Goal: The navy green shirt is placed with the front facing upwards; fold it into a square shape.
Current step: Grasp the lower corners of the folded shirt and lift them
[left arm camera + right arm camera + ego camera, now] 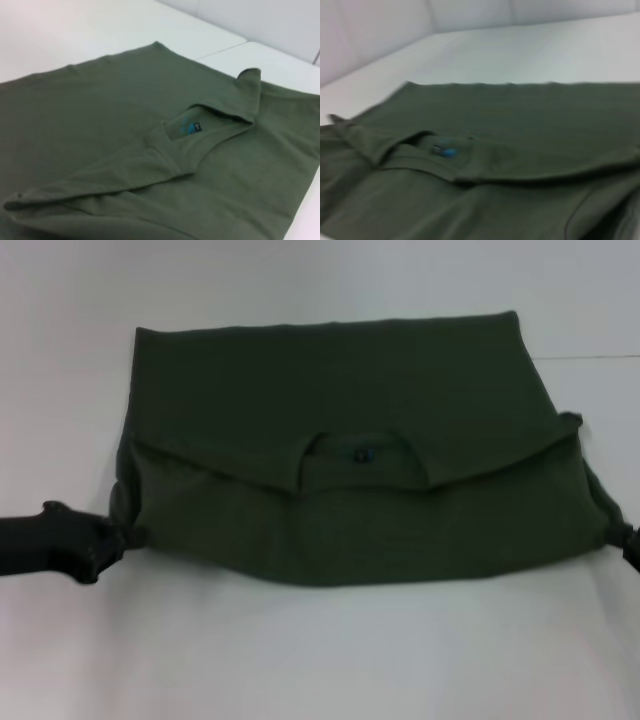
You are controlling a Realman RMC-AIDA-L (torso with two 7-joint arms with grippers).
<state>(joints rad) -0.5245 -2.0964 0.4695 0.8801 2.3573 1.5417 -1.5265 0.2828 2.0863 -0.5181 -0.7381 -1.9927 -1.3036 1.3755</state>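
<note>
A: Olive-green cotton, then? Lying where?

B: Shirt (340, 390), flat on the white table (300, 660), stretched between the two grippers. Already folded into a wide band, plain green on every layer showing.

A: Long axis?

B: Running straight from the left gripper (122, 537) across to the right gripper (632, 543). Short axis pointing away from both, toward the far side of the table.

A: And facing which way?

B: Collar (360, 453) roughly midway between the grippers and a little farther out than either. Opening turned up, with a small blue-marked label (362, 454) inside. Folded edge slanting from each outer side down toward the collar, making a shallow V.

A: Left gripper, more exactly?

B: Right at the shirt's near corner on its own side, touching the cloth edge. Cloth bunched and slightly raised just beside it. Clamped on the fabric or only resting against it: cannot tell.

A: Right one?

B: At the opposite near corner, against the cloth there. Mostly cut off by the edge of the head view, only a dark sliver showing. Open or closed: closed.

A: Anything else hard to make out?

B: Lower layers hidden under the fold. Writing on the label too small to read. From the left wrist, a small tip of fabric standing up beside the collar; which part of the shirt, unclear. From the right wrist, near cloth blurred, collar and label only just recognisable.
</note>
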